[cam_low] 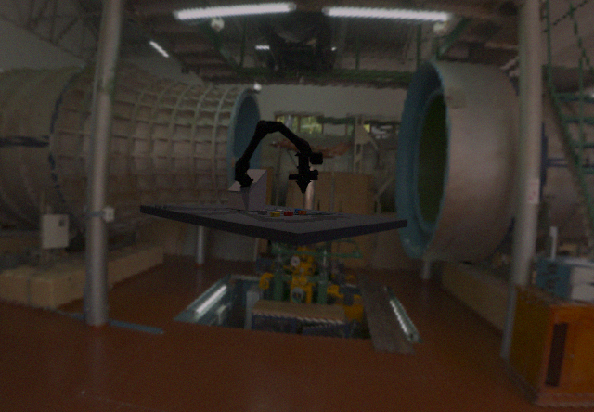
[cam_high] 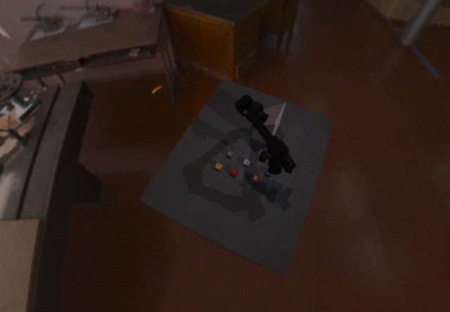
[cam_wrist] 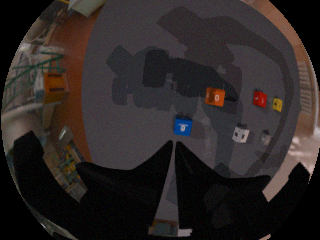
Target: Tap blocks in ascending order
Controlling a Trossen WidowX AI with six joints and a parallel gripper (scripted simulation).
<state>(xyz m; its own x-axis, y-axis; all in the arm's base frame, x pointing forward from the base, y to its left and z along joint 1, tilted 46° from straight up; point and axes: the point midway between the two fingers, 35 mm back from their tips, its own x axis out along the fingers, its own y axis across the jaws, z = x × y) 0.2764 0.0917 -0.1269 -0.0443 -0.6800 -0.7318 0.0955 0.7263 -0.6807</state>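
Observation:
My gripper [cam_wrist: 173, 144] [cam_low: 303, 191] is shut and empty, held above the table near the blue block, its tips pointing down. The blue block [cam_wrist: 183, 127] [cam_high: 268, 173] lies just beyond the tips in the wrist view. The orange block [cam_wrist: 215, 97] [cam_high: 255, 178] [cam_low: 303, 212] lies beside it. A red block [cam_wrist: 260, 99] [cam_high: 233, 172] [cam_low: 288, 213], a yellow block [cam_wrist: 277, 104] [cam_high: 218, 166] [cam_low: 275, 213], a white block [cam_wrist: 240, 134] [cam_high: 247, 162] and a grey block [cam_wrist: 265, 138] [cam_high: 229, 154] lie farther right in the wrist view. The printed digits are too small or blurred to read surely.
The dark grey table top [cam_high: 254, 243] [cam_low: 211, 223] carries all the blocks. A pale angled panel [cam_high: 279, 119] [cam_low: 256, 189] stands by the arm's base. Shadows of the arm fall across the blocks' area.

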